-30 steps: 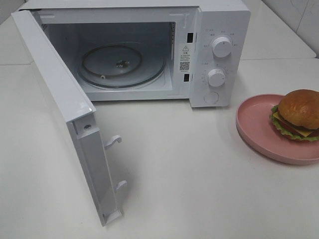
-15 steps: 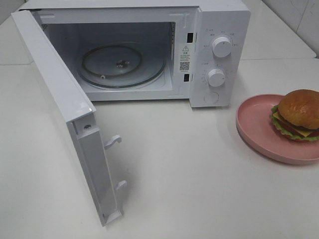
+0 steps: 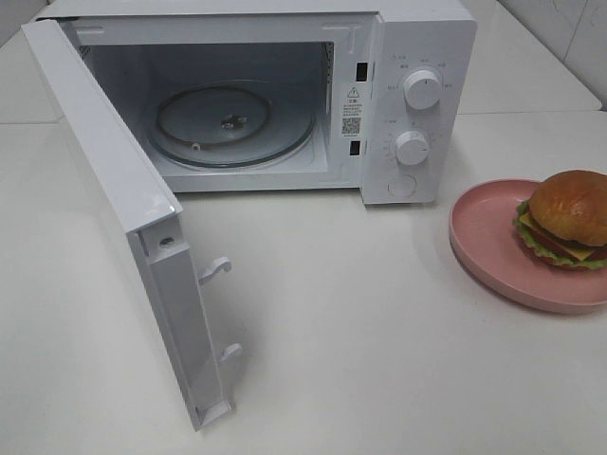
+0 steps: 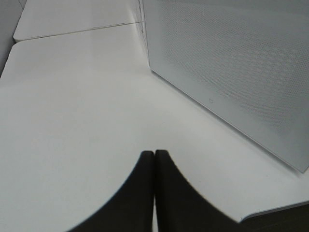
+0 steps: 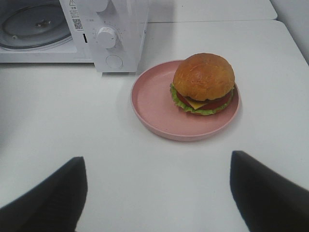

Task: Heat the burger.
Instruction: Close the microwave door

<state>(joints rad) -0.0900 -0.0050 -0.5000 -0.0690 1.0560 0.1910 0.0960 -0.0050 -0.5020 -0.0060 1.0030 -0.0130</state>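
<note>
The burger (image 3: 569,220) with its golden-brown bun, lettuce, cheese and tomato sits on a pink plate (image 3: 484,237) at the right edge of the table; it also shows in the right wrist view (image 5: 203,82) on the plate (image 5: 154,104). The white microwave (image 3: 417,38) stands at the back with its door (image 3: 123,199) swung wide open and the glass turntable (image 3: 232,123) bare. My right gripper (image 5: 157,193) is open, hovering short of the plate. My left gripper (image 4: 154,159) is shut and empty, beside the outer face of the door (image 4: 231,72). Neither gripper shows in the exterior view.
The open door juts forward over the left half of the table, with two latch hooks (image 3: 216,270) on its edge. Two knobs (image 3: 421,88) and a button are on the microwave's right panel. A table seam (image 4: 77,30) runs behind the left gripper.
</note>
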